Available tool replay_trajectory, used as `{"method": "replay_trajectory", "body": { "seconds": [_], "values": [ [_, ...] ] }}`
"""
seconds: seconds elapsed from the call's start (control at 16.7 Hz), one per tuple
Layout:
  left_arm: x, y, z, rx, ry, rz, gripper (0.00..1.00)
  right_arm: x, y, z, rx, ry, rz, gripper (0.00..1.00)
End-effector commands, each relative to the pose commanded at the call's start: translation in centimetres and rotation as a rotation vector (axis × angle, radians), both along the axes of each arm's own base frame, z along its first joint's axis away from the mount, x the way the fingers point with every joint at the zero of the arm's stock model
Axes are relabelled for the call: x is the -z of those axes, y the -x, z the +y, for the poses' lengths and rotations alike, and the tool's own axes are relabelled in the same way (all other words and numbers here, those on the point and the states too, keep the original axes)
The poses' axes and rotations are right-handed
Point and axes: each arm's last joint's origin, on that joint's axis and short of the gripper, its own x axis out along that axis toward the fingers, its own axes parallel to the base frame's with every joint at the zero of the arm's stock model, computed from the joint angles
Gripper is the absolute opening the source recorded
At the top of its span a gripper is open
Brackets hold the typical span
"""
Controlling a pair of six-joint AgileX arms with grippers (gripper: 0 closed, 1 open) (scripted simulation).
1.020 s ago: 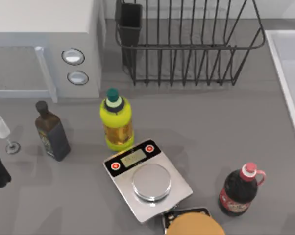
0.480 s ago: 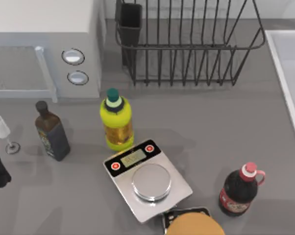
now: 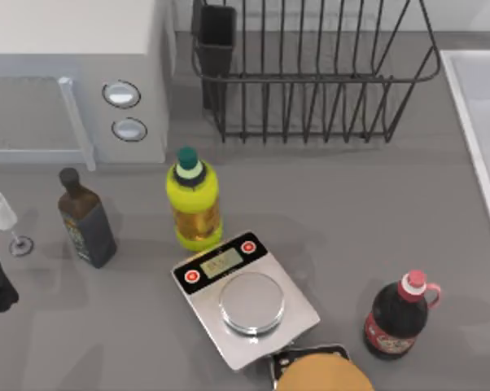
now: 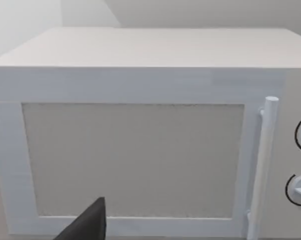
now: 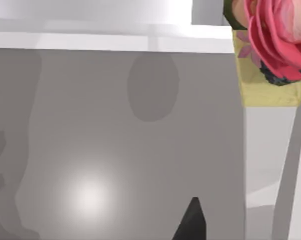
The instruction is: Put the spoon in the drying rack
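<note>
Black wire drying rack [image 3: 314, 77] sits at the top view's far edge, beside our white microwave [image 3: 74, 81] (utensil cup at its left corner); our left wrist faces that microwave; grippers' state, we cannot tell.

A smooth grey bench [image 3: 367, 204] spans the scene, with a white boxy microwave [image 3: 66, 49] at its back left corner.

Black wire drying rack [image 3: 318, 77] stands upright beside microwave [image 3: 74, 73].
</note>
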Motion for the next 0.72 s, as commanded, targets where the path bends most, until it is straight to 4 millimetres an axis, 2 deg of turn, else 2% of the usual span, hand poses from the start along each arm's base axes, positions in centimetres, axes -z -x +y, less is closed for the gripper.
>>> {"method": "replay_trajectory", "body": {
  "seconds": [0.18, 0.3, 0.42, 0.54, 0.72],
  "values": [
    [0.0, 0.0, 0.0, 0.0, 0.0, 0.0, 1.0, -1.0, -3.5, 3.8, -0.081, 0.151, -0.164, 0.0],
    [0.0, 0.0, 0.0, 0.0, 0.0, 0.0, 1.0, -1.6, -5.9, 7.7, -0.142, 0.226, -0.309, 0.0],
    [0.0, 0.0, 0.0, 0.0, 0.0, 0.0, 1.0, -2.0, -7.6, 12.7, -0.197, 0.267, -0.47, 0.0],
    [0.0, 0.0, 0.0, 0.0, 0.0, 0.0, 1.0, -2.6, -8.3, 18.5, -0.242, 0.268, -0.648, 0.0],
    [0.0, 0.0, 0.0, 0.0, 0.0, 0.0, 1.0, -3.9, -6.6, 27.1, -0.274, 0.193, -0.926, 0.0]
  ]
}}
